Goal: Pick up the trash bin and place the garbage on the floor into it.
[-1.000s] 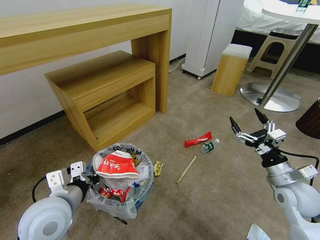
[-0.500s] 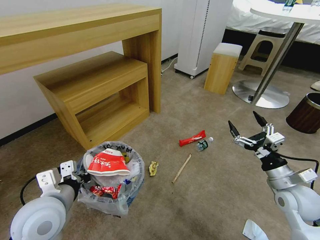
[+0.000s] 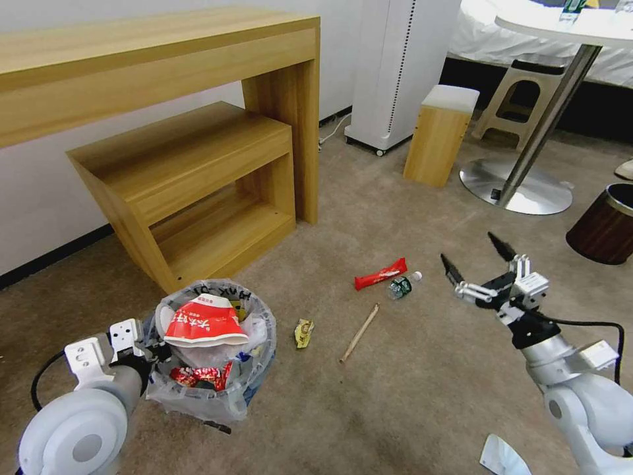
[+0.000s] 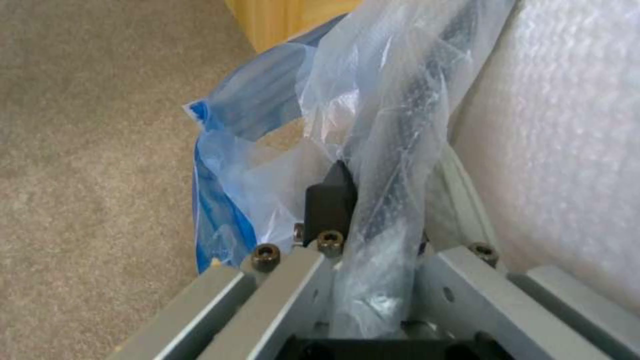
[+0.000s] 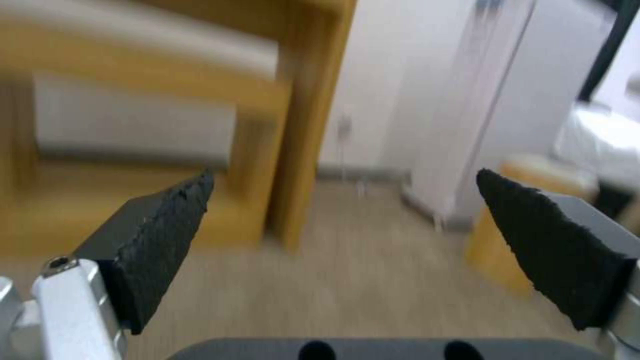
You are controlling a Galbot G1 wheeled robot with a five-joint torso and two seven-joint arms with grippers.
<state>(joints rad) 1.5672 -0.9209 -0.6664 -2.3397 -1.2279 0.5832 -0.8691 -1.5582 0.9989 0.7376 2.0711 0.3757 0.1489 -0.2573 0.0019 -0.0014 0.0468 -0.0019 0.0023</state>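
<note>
Now the right pincer [image 3: 476, 267], jaws apart, has dipped toward the red wrapper [image 3: 380, 274]; left pincer [image 4: 360, 240] stays clamped on the trash bin [image 3: 210, 353] rim.

The left arm sits low at the near left, its left gripper [image 3: 142, 346] clamped on the trash bin [image 3: 198, 402] rim (liner plastic pinched between the fingers [image 4: 331, 200]). The right arm reaches forward at the right, its right gripper [image 3: 480, 264] held above the carpet with jaws spread wide.
</note>
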